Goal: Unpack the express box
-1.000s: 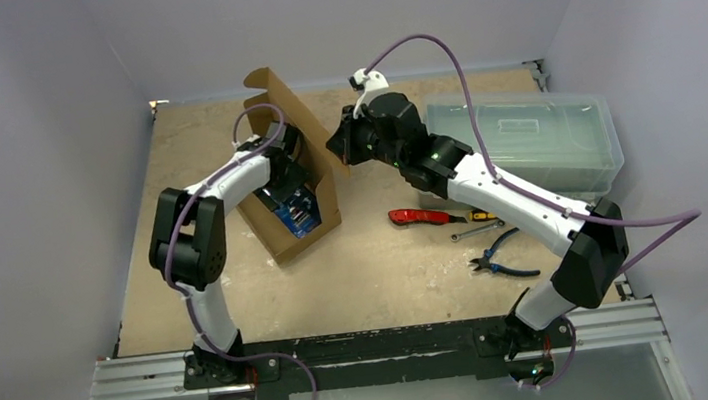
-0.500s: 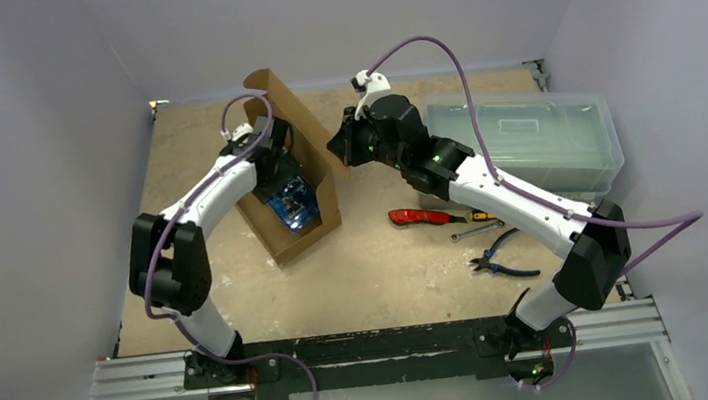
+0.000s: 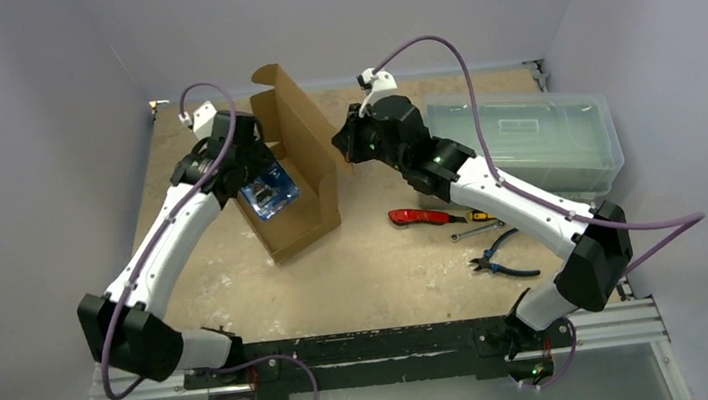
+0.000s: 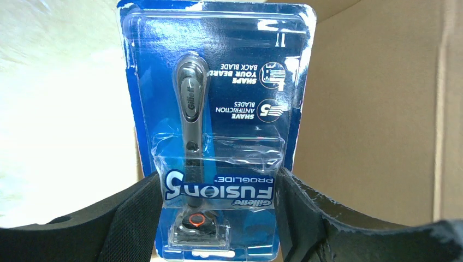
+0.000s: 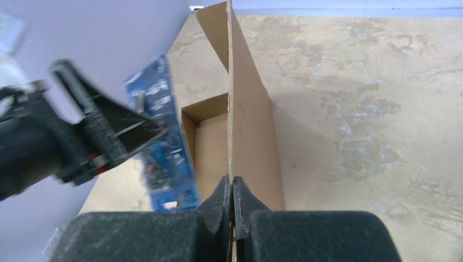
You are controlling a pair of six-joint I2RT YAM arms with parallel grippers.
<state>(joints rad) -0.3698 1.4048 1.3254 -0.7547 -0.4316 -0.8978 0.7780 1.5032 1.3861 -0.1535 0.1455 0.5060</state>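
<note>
Tan, scuffed tabletop between grey walls carries the express box point(image 3: 298, 206), left of centre, open, its lid flap point(image 3: 298, 116) standing upright. What shows of its inside is plain cardboard. The right gripper point(image 5: 231, 185) is clamped on the flap's edge. At the box's left wall, the left gripper point(image 4: 218, 188) grips a blue razor pack point(image 4: 218, 98) by its sides. A lidded clear bin point(image 3: 524, 140) sits well right.
</note>
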